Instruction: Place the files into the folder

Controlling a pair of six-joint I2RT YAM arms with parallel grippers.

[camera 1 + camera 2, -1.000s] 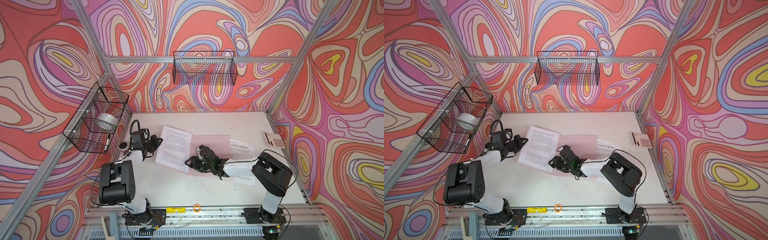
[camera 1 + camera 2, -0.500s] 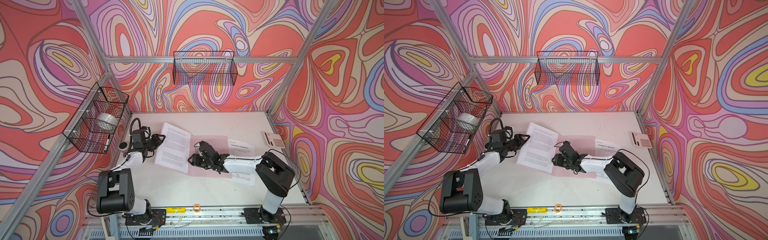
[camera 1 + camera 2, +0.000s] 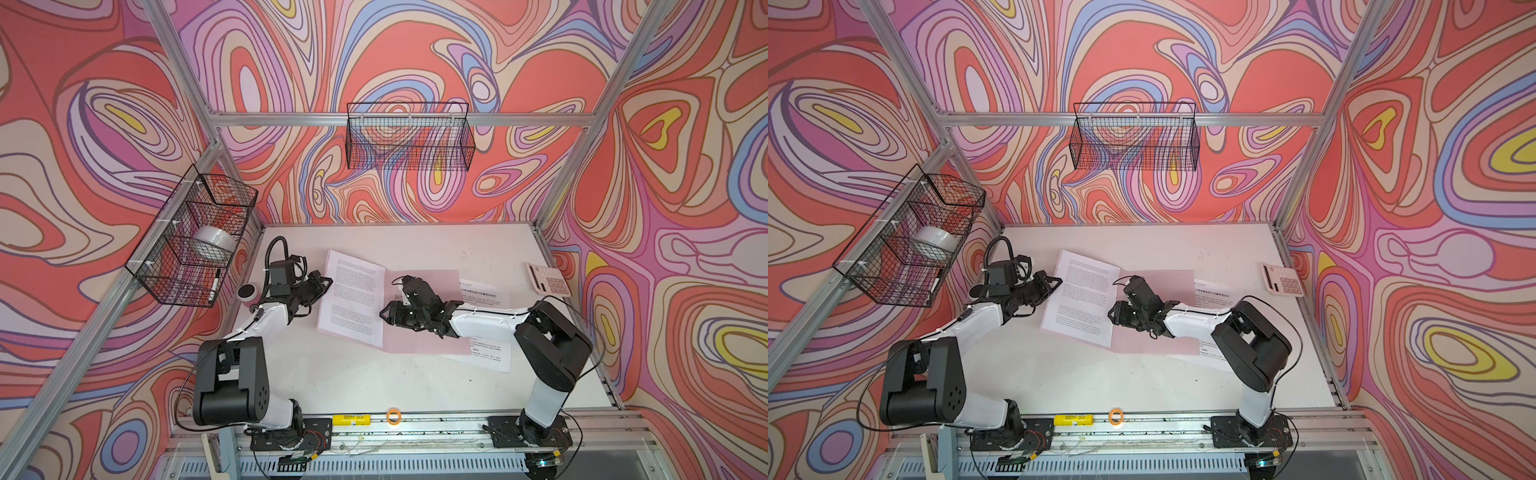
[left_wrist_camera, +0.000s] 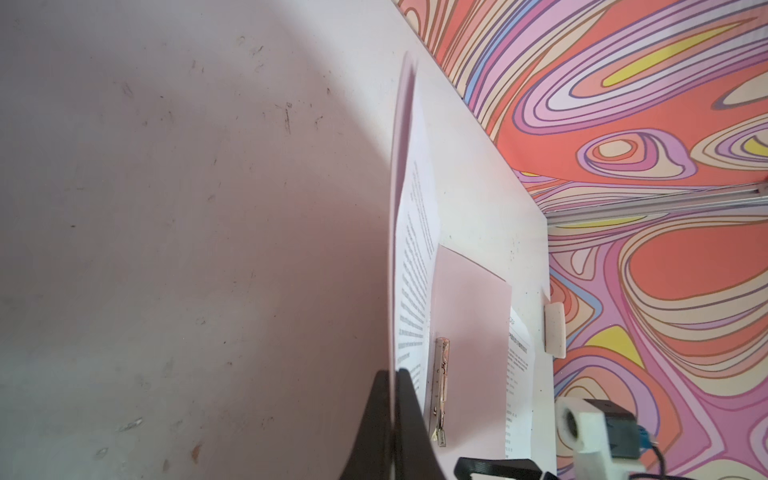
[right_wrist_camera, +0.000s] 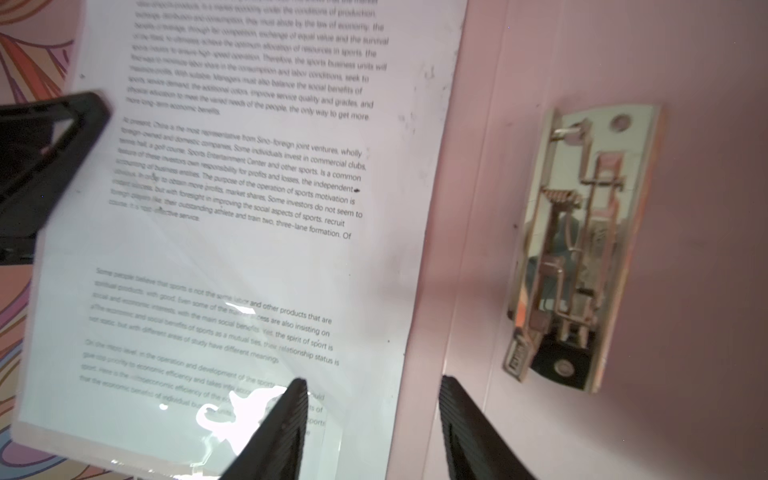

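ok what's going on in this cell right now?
Paper filing, mid-way. The left tool is shut on the left edge of the open pink folder, lifting that cover slightly with a printed sheet lying on it. The right tool hovers open over the spine beside the metal clip, holding nothing. A second sheet lies on the table by the folder's right edge.

In the right wrist view, part of the printed sheet is cut off by the picture's edge, and much of its text is blurred beyond reading. In both top views, the headed sheet is partly hidden by the folder and the right arm; its print is too small to be read. Whether the printed sheet is pinched along with the folder by the left gripper cannot be told.
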